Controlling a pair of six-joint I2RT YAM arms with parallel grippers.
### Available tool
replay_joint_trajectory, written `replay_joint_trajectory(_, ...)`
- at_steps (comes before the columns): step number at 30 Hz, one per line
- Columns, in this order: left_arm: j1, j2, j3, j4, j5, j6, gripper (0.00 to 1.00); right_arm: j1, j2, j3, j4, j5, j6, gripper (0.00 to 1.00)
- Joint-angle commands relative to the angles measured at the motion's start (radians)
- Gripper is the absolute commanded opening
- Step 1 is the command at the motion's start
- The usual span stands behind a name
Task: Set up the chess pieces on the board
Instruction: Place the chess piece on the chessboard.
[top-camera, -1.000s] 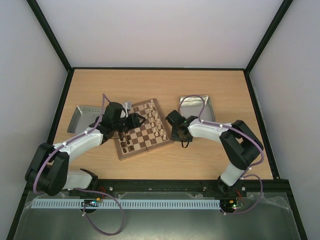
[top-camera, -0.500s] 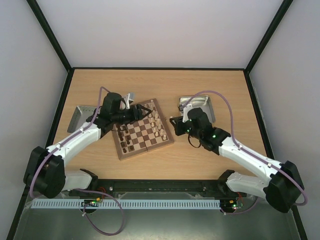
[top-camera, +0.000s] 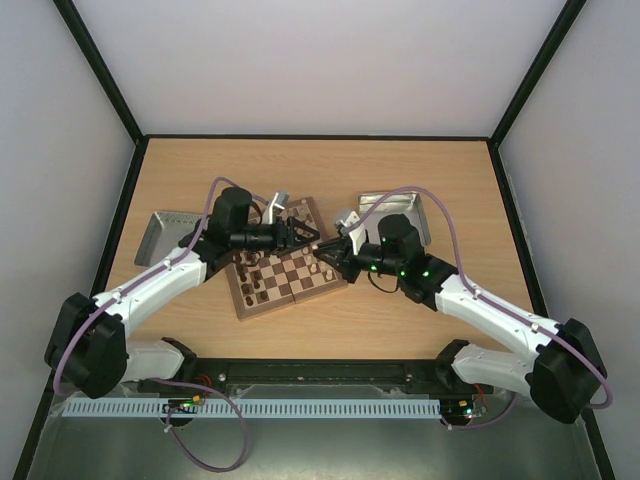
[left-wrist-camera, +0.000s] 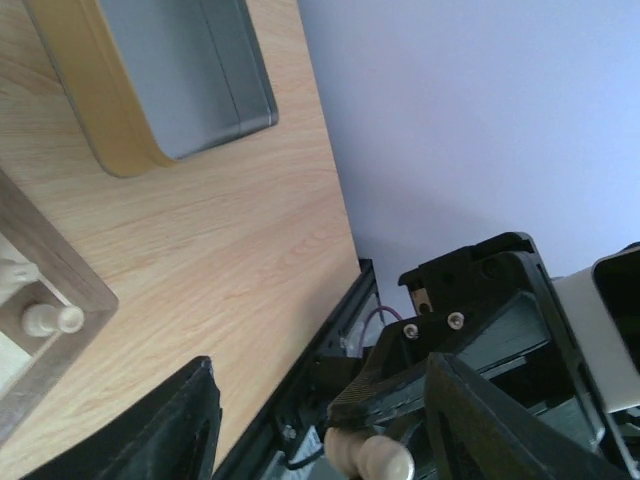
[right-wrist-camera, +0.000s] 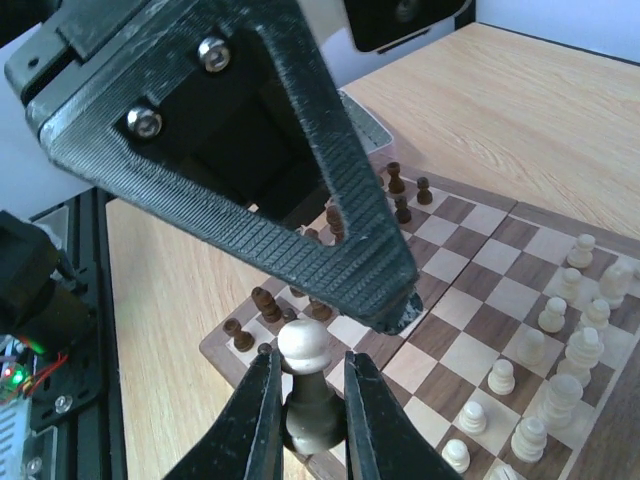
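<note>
We find the board (top-camera: 288, 268) lying skewed on the table (top-camera: 330, 170), with a wide strip of bare wood grain between it and the far wall (top-camera: 320, 60). A black rail (top-camera: 320, 137) runs along the table's near edge.

A shallow metal tin (top-camera: 163, 235) sits off the board's left side, and a second tin (top-camera: 400, 208) sits just beyond its right corner. Both are rectangular, with rounded corners and a dull grey inside.

Both arms reach in over the board from opposite sides, so the room there is tight. The right gripper (right-wrist-camera: 308, 360) pinches a pale piece (right-wrist-camera: 303, 343) with a smooth round head, lifted above the squares. The left gripper (left-wrist-camera: 320, 380) faces it with its fingers spread. One black ribbed finger (right-wrist-camera: 330, 200) ends just beside that head, and we cannot tell whether it touches.

Pale chessmen (right-wrist-camera: 545, 400) stand in ranks along one side of the board, and dark chessmen (right-wrist-camera: 400, 195) cluster at the opposite side. The checkered middle squares between them show bare.
</note>
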Motion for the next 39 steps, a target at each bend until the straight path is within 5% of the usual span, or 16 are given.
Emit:
replay_joint_trajectory(1, -0.009, -0.011, 0.008, 0.039, 0.07, -0.023, 0.54, 0.007, 0.018, 0.035, -0.004, -0.064, -0.097, 0.04)
replay_joint_trajectory(11, -0.026, -0.024, -0.015, 0.042, 0.14, -0.026, 0.42, 0.007, 0.054, 0.081, -0.051, -0.022, -0.105, 0.04)
replay_joint_trajectory(22, -0.029, -0.031, -0.035, 0.042, 0.127, -0.023, 0.05, 0.007, 0.068, 0.086, -0.039, 0.026, -0.093, 0.06)
replay_joint_trajectory(24, -0.03, -0.035, -0.038, 0.036, 0.114, -0.018, 0.03, 0.007, 0.066, 0.085, -0.039, 0.044, -0.085, 0.12)
replay_joint_trajectory(26, -0.029, -0.04, -0.038, 0.021, 0.089, -0.007, 0.02, 0.007, 0.06, 0.083, -0.045, 0.068, -0.069, 0.3)
replay_joint_trajectory(29, -0.031, -0.053, -0.036, -0.045, -0.007, 0.054, 0.03, 0.007, 0.032, 0.075, -0.071, 0.124, -0.037, 0.48)
replay_joint_trajectory(33, -0.073, -0.051, -0.018, -0.191, -0.282, 0.185, 0.03, 0.007, -0.065, 0.006, -0.062, 0.244, 0.048, 0.56)
replay_joint_trajectory(39, -0.263, 0.054, 0.024, -0.315, -0.778, 0.27, 0.03, 0.003, -0.206, -0.064, -0.117, 0.833, 0.357, 0.61)
